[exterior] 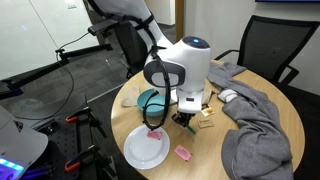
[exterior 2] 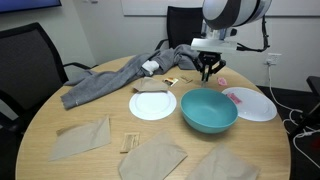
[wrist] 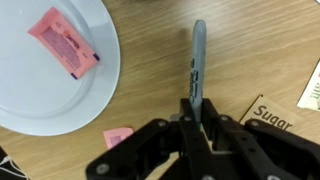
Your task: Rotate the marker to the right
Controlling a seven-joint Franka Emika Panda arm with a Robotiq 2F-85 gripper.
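In the wrist view the marker [wrist: 198, 60] is a thin grey-green stick that points away from me over the wooden table. My gripper [wrist: 199, 118] is shut on its near end, with both fingers pressed against it. In both exterior views the gripper [exterior: 185, 119] [exterior 2: 208, 72] hangs low over the table beside the teal bowl [exterior: 150, 100] [exterior 2: 208, 110], and in the first the marker's green end shows below the fingers.
A white plate [wrist: 45, 95] holding a pink packet [wrist: 63, 45] lies beside the marker. A small pink piece [wrist: 118, 136] and a sugar packet [wrist: 272, 116] lie near the gripper. There are also a grey cloth [exterior: 255, 125], a second plate [exterior 2: 152, 104] and brown napkins [exterior 2: 80, 140].
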